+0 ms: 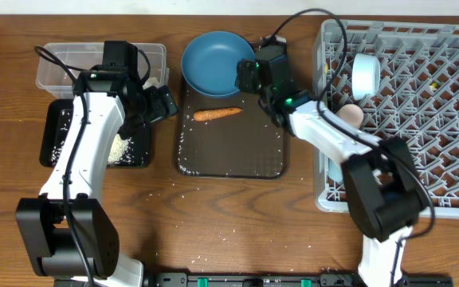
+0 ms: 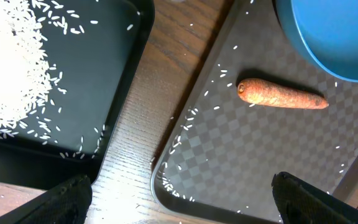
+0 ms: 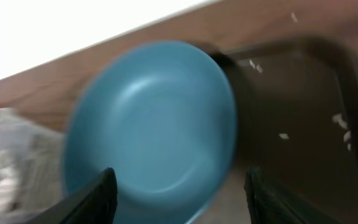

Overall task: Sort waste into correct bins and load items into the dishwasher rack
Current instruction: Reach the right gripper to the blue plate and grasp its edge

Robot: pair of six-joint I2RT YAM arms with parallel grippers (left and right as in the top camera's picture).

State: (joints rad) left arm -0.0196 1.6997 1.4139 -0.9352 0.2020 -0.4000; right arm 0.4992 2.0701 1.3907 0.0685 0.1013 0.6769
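Note:
The blue plate point(image 1: 213, 62) lies at the back, overlapping the brown serving tray's point(image 1: 229, 155) far edge. My right gripper point(image 1: 247, 76) is open at the plate's right rim; the right wrist view shows the plate point(image 3: 154, 124) blurred between the open fingers point(image 3: 179, 199). The orange carrot point(image 1: 217, 114) lies on the serving tray. My left gripper point(image 1: 164, 104) is open and empty between the black tray point(image 1: 62, 127) and the serving tray; its wrist view shows the carrot point(image 2: 283, 95) ahead and rice point(image 2: 11, 62) heaped in the black tray. The clear tub point(image 1: 58, 68) stands behind.
The grey rack point(image 1: 421, 119) fills the right side, holding a light blue cup point(image 1: 365, 73) and a pink cup point(image 1: 351, 117) beside my right arm. Loose rice grains dot the serving tray point(image 2: 260, 155) and the wooden table in front.

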